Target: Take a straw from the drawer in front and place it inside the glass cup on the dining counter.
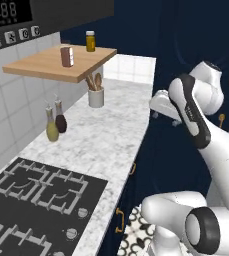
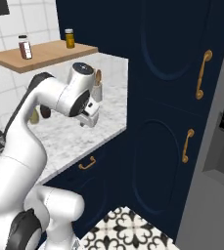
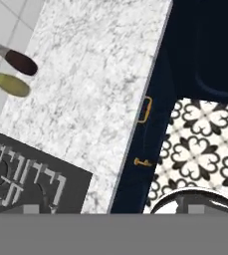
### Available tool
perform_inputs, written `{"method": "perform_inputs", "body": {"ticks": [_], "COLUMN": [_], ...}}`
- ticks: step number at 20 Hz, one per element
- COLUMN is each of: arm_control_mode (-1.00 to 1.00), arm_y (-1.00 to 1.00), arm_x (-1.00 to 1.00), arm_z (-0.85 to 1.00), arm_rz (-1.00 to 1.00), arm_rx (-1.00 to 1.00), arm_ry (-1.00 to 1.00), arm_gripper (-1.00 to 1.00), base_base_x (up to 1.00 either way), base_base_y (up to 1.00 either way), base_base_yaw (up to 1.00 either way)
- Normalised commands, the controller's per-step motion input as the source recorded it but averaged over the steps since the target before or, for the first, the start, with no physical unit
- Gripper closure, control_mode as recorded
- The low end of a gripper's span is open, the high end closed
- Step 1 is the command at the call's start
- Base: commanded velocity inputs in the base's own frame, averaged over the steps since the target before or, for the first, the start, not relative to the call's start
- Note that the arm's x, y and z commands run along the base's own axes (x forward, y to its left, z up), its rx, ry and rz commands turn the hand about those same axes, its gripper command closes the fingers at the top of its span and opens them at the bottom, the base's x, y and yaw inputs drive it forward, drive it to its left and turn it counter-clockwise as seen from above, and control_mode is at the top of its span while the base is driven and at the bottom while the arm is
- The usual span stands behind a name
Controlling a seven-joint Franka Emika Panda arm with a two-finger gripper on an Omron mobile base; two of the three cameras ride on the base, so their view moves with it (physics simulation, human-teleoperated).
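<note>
Two bottles on marbled worktop beside stove; tool (jaws apparently spread wide) above counter edge

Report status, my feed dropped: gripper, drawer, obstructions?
Gripper open, empty, above the marbled worktop edge. Drawer below shut, handle untouched. Nothing blocking it.

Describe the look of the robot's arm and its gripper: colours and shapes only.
The arm is made of glossy white, rounded, tube-like segments joined by dark grey-black bands and joint caps. The gripper is a blocky white hand with dark detailing. No loose cables are visible.
</note>
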Motion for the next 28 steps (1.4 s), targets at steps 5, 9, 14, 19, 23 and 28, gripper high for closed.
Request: {"method": "perform_inputs", "body": {"ticks": [5,9,14,19,23,28], "arm_control_mode": [-1.00,-1.00,-1.00,-1.00,-1.00,-1.00], "arm_y": [-0.95,-0.69,-0.31,-0.03,0.08,0.09], "arm_x": [-0.02,0.04,0.20,0.49,0.66,0.75], "arm_z": [-0.85,-1.00,-1.00,-0.94,-0.67,-0.70], "arm_rz": [0.00,0.07,0.09,0.14,0.09,0.06], "arm_rx": [0.52,0.50,0.42,0.26,0.08,0.04], "arm_ry": [-0.08,-0.02,-0.03,-0.06,-0.08,-0.01], "arm_gripper": [-1.00,-1.00,-1.00,-1.00,-1.00,-1.00], "base_base_x": [0.00,0.00,0.00,0.00,0.00,0.00], "base_base_y": [0.00,0.00,0.00,0.00,0.00,0.00], "base_base_yaw": [0.00,0.00,0.00,0.00,0.00,0.00]}}
